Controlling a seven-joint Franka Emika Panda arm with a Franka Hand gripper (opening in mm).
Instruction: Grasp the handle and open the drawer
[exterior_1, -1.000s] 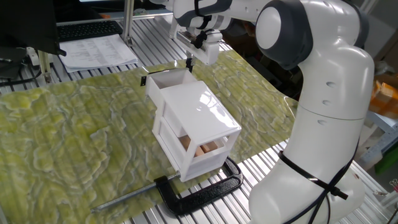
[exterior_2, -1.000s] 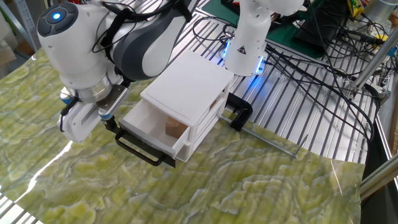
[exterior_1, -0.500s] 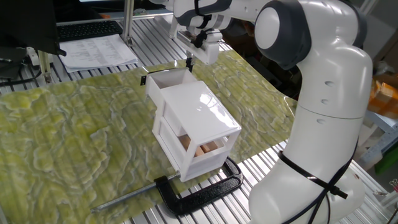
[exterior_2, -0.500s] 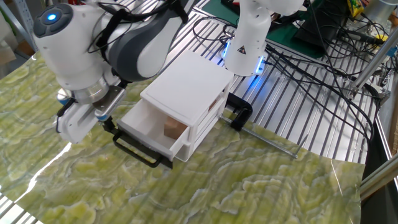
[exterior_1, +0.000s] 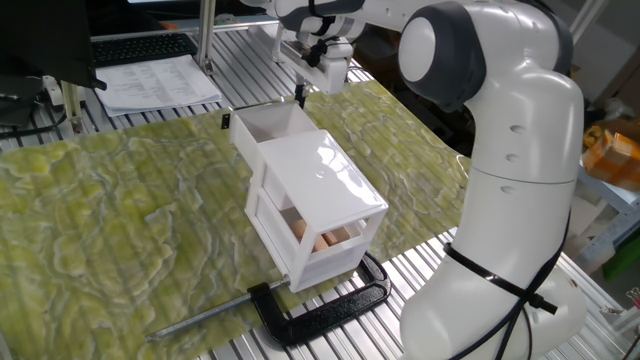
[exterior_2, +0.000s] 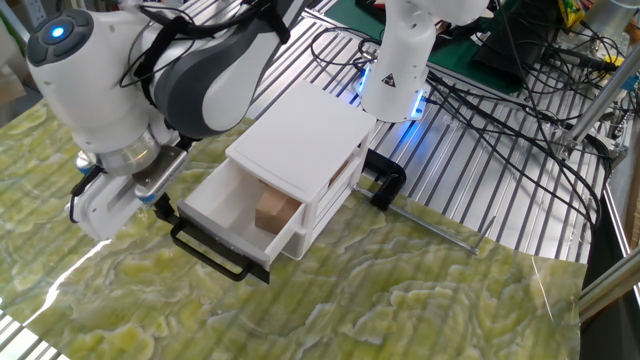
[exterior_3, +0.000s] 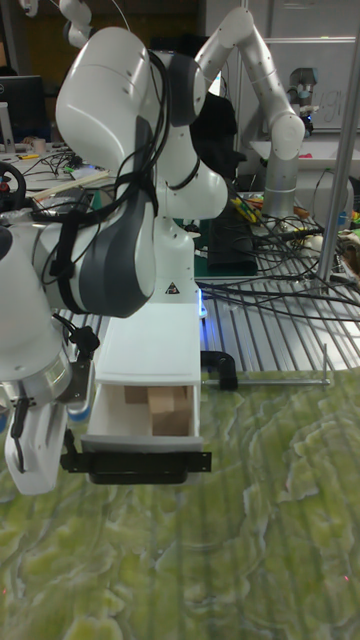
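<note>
Drawer (exterior_2: 232, 218) stands pulled out, white-walled, a wooden block (exterior_2: 270, 211) inside; gripper (exterior_2: 160, 208) fingers pinch its black handle (exterior_2: 210, 257) end.

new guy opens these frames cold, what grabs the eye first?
The big white and grey robot arm looms over the green marbled mat. Next, the white box at the mat's edge with its drawer pulled out, a wooden block inside. A black C-clamp pins the box at the mat's edge.
</note>
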